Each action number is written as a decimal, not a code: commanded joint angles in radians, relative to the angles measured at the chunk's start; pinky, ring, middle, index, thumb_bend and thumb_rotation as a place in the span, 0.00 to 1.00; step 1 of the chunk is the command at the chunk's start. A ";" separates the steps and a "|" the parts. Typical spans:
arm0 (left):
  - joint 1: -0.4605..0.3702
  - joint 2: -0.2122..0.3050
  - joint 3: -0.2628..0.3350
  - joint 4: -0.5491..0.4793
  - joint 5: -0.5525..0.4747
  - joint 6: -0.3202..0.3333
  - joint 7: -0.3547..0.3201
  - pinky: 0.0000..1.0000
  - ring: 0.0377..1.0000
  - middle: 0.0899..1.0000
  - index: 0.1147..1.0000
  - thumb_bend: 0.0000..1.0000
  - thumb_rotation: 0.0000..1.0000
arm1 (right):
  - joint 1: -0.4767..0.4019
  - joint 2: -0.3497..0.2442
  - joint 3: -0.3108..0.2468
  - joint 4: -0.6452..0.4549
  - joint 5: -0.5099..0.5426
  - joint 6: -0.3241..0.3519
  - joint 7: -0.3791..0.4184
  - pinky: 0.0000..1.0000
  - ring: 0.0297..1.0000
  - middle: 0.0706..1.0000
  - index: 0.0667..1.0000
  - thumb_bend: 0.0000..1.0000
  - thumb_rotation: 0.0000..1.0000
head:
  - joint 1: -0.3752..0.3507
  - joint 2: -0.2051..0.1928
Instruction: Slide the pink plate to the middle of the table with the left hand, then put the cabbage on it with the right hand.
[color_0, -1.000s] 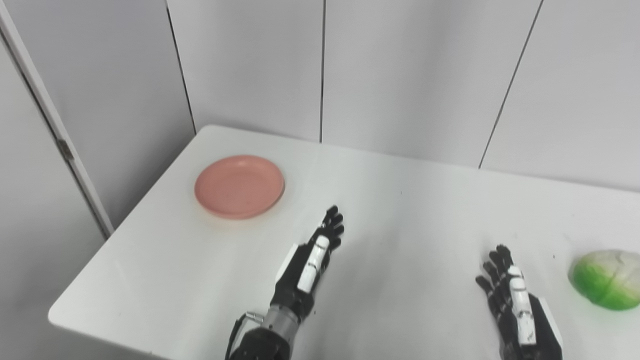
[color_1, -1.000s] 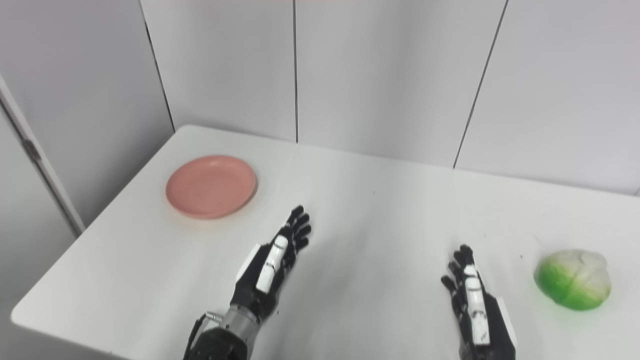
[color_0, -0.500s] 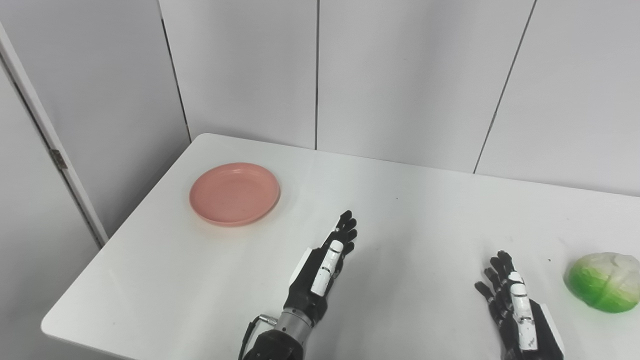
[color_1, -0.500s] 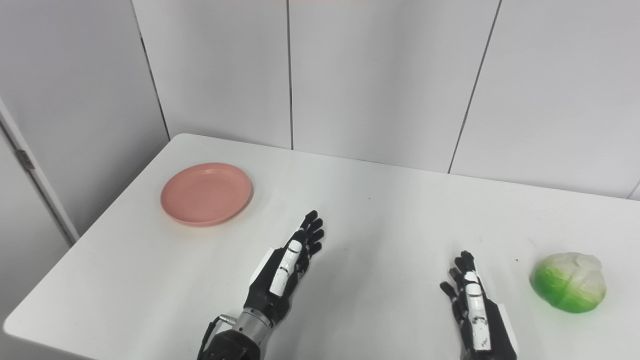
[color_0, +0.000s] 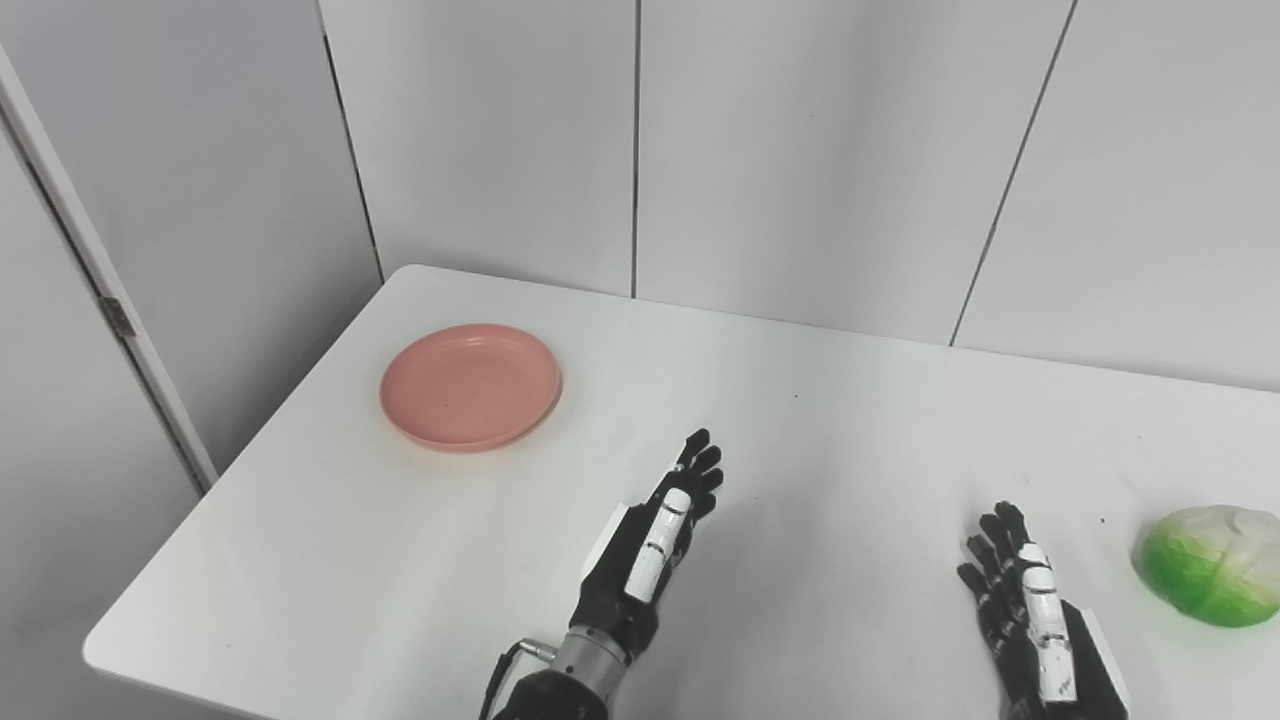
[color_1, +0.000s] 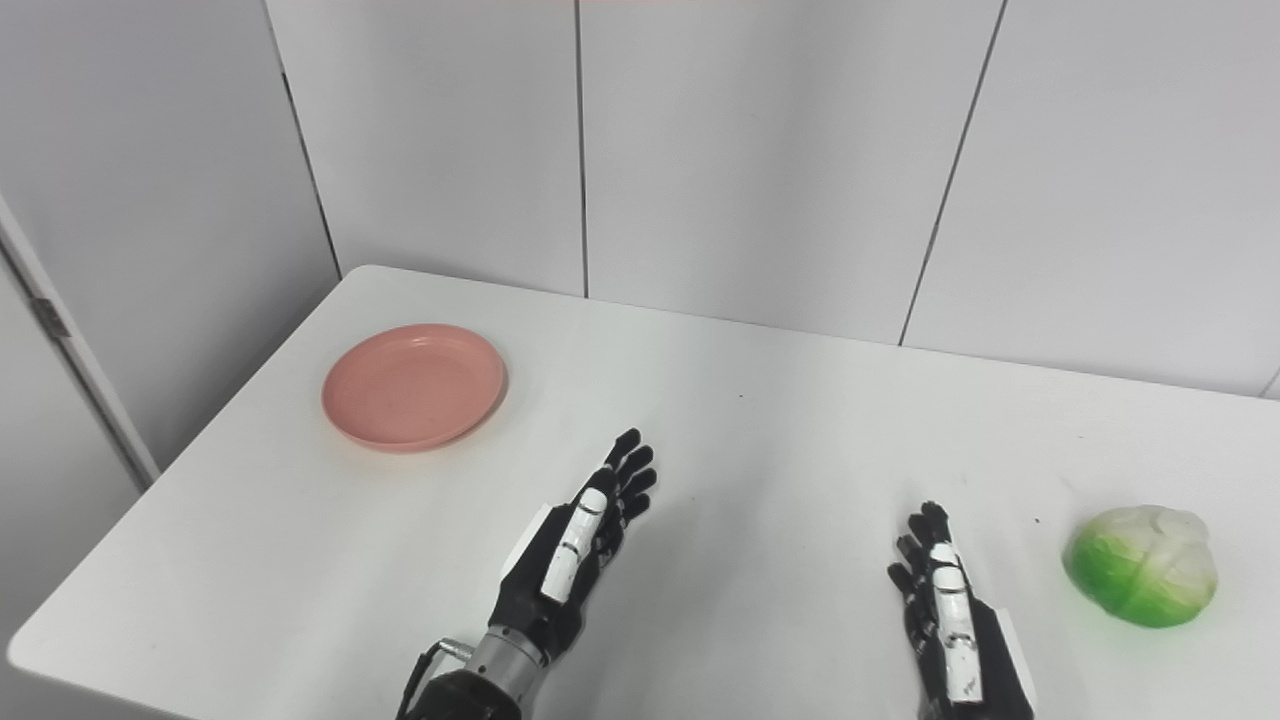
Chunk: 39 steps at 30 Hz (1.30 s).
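Table (color_0: 820, 440) first: white, and nothing of the task looks done on it yet. Pink plate (color_0: 470, 386) sits empty at far left, well apart from the middle. Cabbage (color_0: 1208, 564) lies near the right edge, untouched. Left hand (color_0: 655, 535) hovers near centre, fingers straight and holding nothing; right hand (color_0: 1030, 610) waits likewise, near the cabbage. Both steps remain.

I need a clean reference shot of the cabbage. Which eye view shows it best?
The right eye view: the cabbage sits whole, well inside the frame, green side and pale top both visible. In the left eye view it lies against the picture's right edge, barely fitting in.
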 joint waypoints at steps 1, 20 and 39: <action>-0.008 0.004 0.001 -0.046 -0.007 -0.007 0.002 1.00 0.98 0.99 0.99 0.49 1.00 | -0.018 0.004 -0.002 -0.035 0.008 0.001 0.001 1.00 1.00 1.00 1.00 0.16 1.00 | 0.005 0.002; -0.116 0.058 0.073 -0.340 -0.021 0.147 0.047 1.00 0.96 0.95 0.94 0.49 1.00 | -0.026 -0.001 -0.002 -0.026 0.007 0.005 0.004 1.00 1.00 1.00 1.00 0.15 1.00 | 0.044 -0.002; -0.324 0.252 0.312 -0.254 -0.091 0.198 0.116 0.94 0.93 0.93 0.93 0.45 1.00 | -0.029 -0.011 -0.005 -0.012 0.028 -0.018 0.013 1.00 1.00 1.00 1.00 0.13 1.00 | 0.082 -0.015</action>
